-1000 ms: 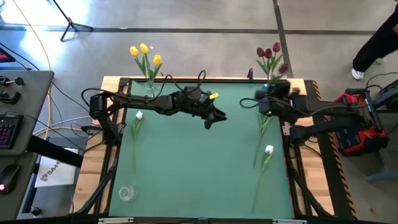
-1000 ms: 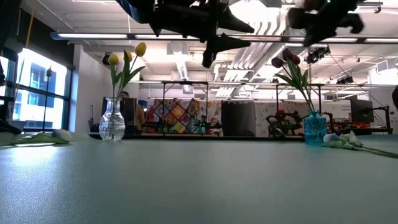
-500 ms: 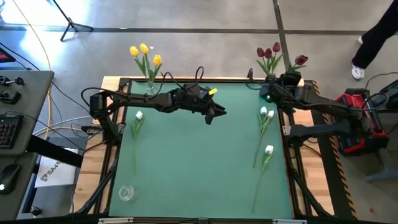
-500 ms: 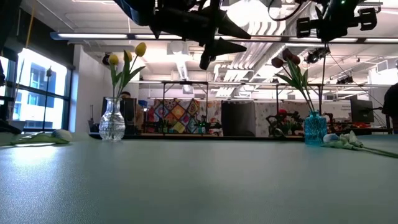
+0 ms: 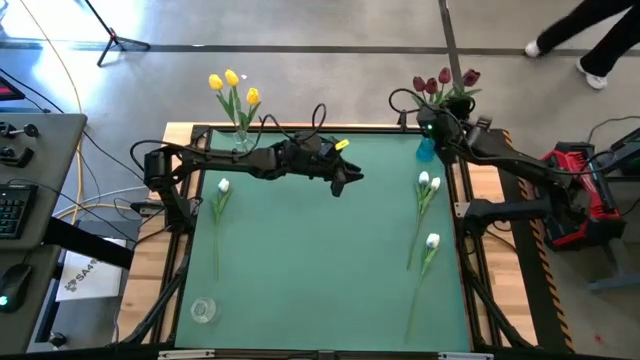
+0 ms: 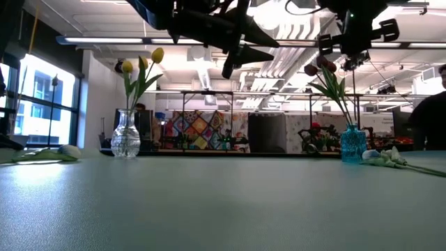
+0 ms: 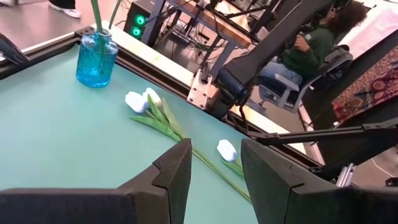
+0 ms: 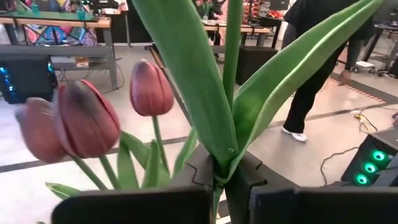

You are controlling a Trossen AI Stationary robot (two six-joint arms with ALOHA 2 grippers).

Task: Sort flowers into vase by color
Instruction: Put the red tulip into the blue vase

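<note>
My right gripper (image 5: 431, 125) is shut on a dark red tulip (image 5: 470, 76) above the blue vase (image 5: 427, 149) at the table's far right corner; three more red tulips (image 5: 431, 84) stand in that vase. Three yellow tulips (image 5: 232, 84) stand in a clear vase (image 5: 241, 142) at the far left. Four white tulips (image 5: 222, 188) (image 5: 428, 182) (image 5: 432, 242) lie flat on the green table (image 5: 310, 260). My left gripper (image 5: 341, 186) hangs open over the table's far middle, nothing between its fingers (image 7: 180, 155). My right gripper pinches the tulip's green stem (image 8: 222, 167) between its two fingers, just where two long leaves branch off. The fingers come roughly level and lie across the stem, which stands upright. The tulip is lifted clear of the table; its lower stem is hidden below the gripper.
A small clear glass vase (image 5: 203, 310) stands at the near left corner. A person's legs (image 5: 585, 45) move beyond the far right of the table. A desk with a keyboard (image 5: 15, 205) stands off the left side.
My right gripper has swung toward the table's far edge and the blue vase, turning as it went, still shut on the red tulip. The tulip's head has moved in beside the three red heads in the vase.
</note>
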